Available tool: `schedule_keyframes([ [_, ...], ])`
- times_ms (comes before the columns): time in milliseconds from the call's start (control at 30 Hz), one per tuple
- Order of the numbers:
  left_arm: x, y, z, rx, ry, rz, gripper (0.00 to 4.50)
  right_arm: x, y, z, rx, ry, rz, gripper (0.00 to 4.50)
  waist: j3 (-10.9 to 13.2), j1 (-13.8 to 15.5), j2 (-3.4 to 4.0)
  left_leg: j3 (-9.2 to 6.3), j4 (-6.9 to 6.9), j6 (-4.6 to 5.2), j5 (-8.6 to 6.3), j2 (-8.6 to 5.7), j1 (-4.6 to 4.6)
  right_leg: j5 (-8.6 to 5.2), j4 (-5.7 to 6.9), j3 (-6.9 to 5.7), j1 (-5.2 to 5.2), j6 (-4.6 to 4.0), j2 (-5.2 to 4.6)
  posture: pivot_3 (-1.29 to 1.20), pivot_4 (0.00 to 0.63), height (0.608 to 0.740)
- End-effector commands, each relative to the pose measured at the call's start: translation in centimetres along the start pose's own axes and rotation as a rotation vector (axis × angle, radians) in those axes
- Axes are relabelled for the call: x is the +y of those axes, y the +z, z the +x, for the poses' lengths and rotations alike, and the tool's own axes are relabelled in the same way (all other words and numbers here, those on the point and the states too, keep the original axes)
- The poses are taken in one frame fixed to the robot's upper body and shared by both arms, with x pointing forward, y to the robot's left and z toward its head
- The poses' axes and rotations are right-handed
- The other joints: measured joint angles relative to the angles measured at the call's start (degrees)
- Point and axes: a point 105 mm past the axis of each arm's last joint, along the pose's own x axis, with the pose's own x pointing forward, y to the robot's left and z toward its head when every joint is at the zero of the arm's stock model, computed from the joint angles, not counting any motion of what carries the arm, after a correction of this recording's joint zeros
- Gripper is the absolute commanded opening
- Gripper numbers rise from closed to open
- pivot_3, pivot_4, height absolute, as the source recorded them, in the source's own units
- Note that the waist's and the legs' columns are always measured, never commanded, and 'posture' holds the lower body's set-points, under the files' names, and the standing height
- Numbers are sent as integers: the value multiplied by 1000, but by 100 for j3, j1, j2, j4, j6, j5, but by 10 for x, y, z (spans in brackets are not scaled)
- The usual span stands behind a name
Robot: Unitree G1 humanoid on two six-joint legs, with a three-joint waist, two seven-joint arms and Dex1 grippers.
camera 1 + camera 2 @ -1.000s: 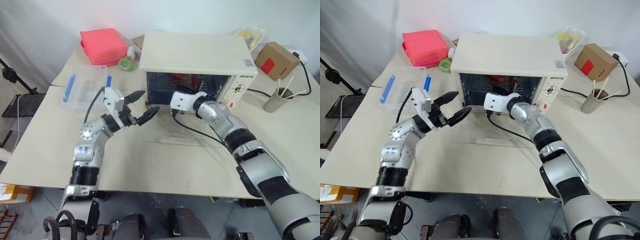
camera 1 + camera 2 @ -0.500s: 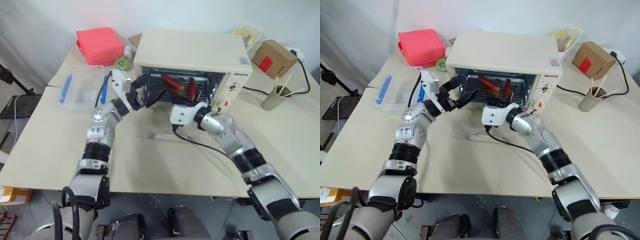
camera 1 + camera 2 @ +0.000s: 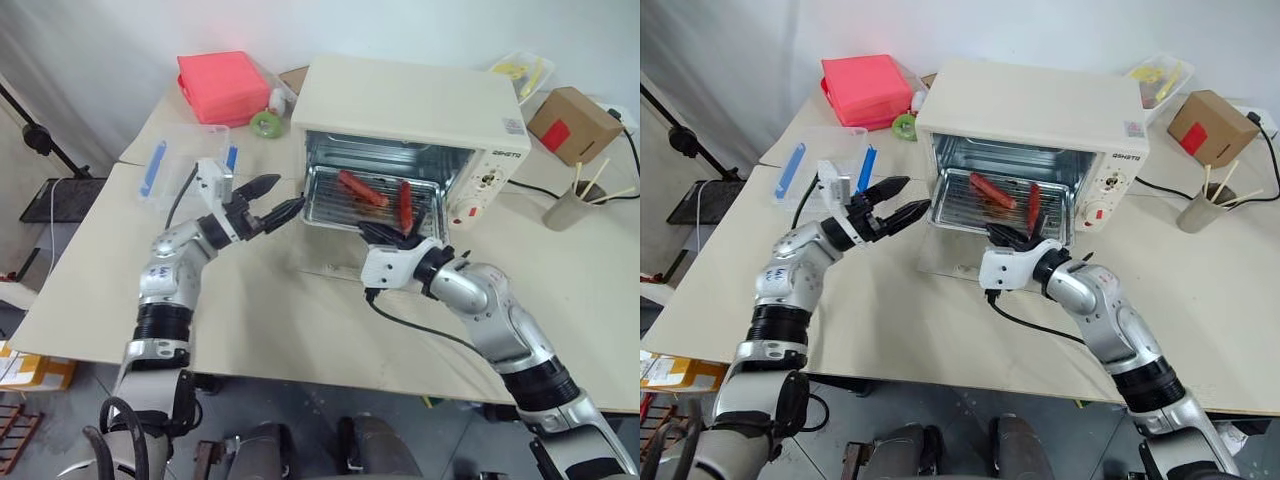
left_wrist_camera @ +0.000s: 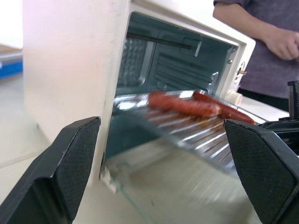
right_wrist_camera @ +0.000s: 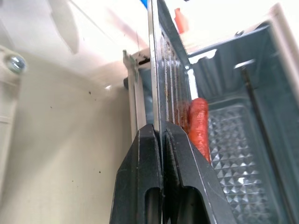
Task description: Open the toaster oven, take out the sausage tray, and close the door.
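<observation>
We are pinching the front rim of the sausage tray with our right hand, the tray jutting past the toaster oven mouth over the lowered door. Our left hand is hovering spread beside its left edge, above bare bench.

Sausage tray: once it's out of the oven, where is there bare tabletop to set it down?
Bare table lies in front of the open door, between the left gripper and the right gripper, which is shut on the sausage tray. It is crowded left of the toaster oven: clear container, pink box.
</observation>
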Motion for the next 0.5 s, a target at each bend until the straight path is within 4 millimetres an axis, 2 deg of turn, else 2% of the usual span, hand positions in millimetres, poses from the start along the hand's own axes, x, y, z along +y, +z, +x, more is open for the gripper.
schedule_keyframes([
  [33, -8, 12, -5, 3, -26, -74, 4500, -10, 13, -9, -37, -37, -22, 5, 0, -1, 0, 0, 1, 0, 0, 0, 0, 0, 0, 0, 1, 0, 0, 0, 150, 740],
  [100, -12, 7, -12, 74, -33, -151, 4500, -1, 17, -12, -41, 2, -20, 5, 0, -2, 0, 0, 4, 0, 0, -2, 1, 0, 0, 1, 2, 0, 0, 0, 150, 740],
  [200, -24, 4, -23, 138, -71, -295, 4500, 2, 29, -17, -70, -4, -11, 5, 0, -21, 0, -1, 2, 0, 0, -1, 1, 0, 4, 1, 1, 0, 0, 0, 150, 740],
  [333, -42, 2, -33, 224, -124, -660, 4500, 6, 33, -21, -94, 30, -23, 5, 0, -24, 0, -2, 5, -3, 2, 0, 4, 0, 11, 2, 0, 0, 2, 0, 150, 740],
  [500, -43, -2, -28, 232, -93, -782, 4500, 8, 40, -20, -146, 70, -47, 5, 0, -4, 0, -6, 12, -3, 1, -4, 5, 0, 14, 2, 3, 0, 0, 0, 150, 740],
])
